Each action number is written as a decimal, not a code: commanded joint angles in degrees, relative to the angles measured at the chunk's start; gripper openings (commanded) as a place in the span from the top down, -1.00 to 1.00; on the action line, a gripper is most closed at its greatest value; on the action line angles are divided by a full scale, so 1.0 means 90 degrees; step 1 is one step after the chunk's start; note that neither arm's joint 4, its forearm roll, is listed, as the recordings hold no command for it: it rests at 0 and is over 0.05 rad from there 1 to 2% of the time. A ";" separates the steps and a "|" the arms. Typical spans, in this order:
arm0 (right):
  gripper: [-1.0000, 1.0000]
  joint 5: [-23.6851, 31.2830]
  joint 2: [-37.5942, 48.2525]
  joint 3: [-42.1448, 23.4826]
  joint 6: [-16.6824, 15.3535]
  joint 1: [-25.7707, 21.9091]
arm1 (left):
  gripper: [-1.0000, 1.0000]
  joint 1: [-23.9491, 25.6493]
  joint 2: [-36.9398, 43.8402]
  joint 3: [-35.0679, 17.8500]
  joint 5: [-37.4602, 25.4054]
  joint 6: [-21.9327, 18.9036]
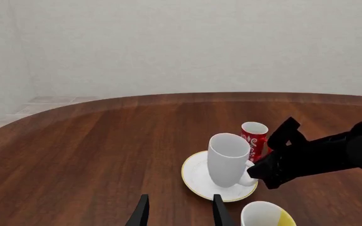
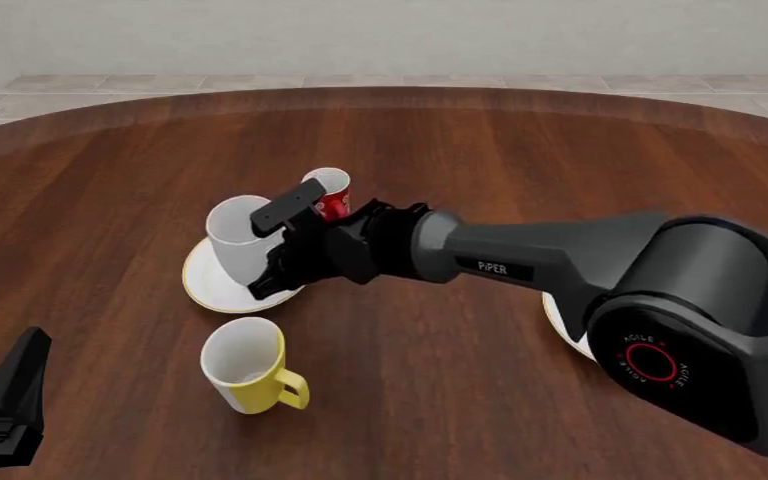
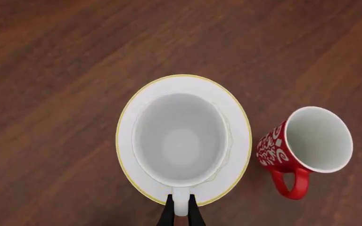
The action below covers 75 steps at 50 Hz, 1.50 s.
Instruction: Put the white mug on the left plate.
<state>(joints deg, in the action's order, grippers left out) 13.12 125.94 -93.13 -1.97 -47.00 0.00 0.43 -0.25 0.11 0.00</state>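
The tall white mug (image 2: 237,235) stands upright on the left plate (image 2: 204,280), a white plate with a thin golden rim. My right gripper (image 2: 277,250) reaches in from the right and is shut on the mug's loop handle. The right wrist view looks straight down into the mug (image 3: 179,141) on the plate (image 3: 127,141), with the gripper (image 3: 180,212) pinching the handle. The left wrist view shows the mug (image 1: 227,157), the plate (image 1: 197,181) and the right gripper (image 1: 256,172). My left gripper (image 1: 181,202) is open and empty, low at the near left (image 2: 4,400).
A red patterned mug (image 2: 331,192) stands just behind and right of the plate, close to the right gripper. A yellow mug (image 2: 244,365) with a white inside stands in front of the plate. The other plate (image 2: 558,320) is mostly hidden behind the right arm.
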 commanded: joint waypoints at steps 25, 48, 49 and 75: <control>-1.00 0.0024 -0.0038 -0.0047 0.0146 0.0015 | -1.00 0.0000 0.0000 0.0000 0.0000 0.0000; -1.00 0.0043 -0.0737 0.0285 0.0156 0.0065 | -1.00 0.0000 0.0000 0.0000 0.0000 0.0000; -1.00 0.0042 -0.0804 0.0330 0.0143 0.0053 | -1.00 0.0000 0.0000 0.0000 0.0000 0.0000; -1.00 0.0086 -0.3316 0.1705 -0.0119 0.0002 | -1.00 0.0000 0.0000 0.0000 0.0000 0.0000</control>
<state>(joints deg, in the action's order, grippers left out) 13.51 103.40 -81.59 -2.28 -46.78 0.00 0.43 -0.25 0.11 0.00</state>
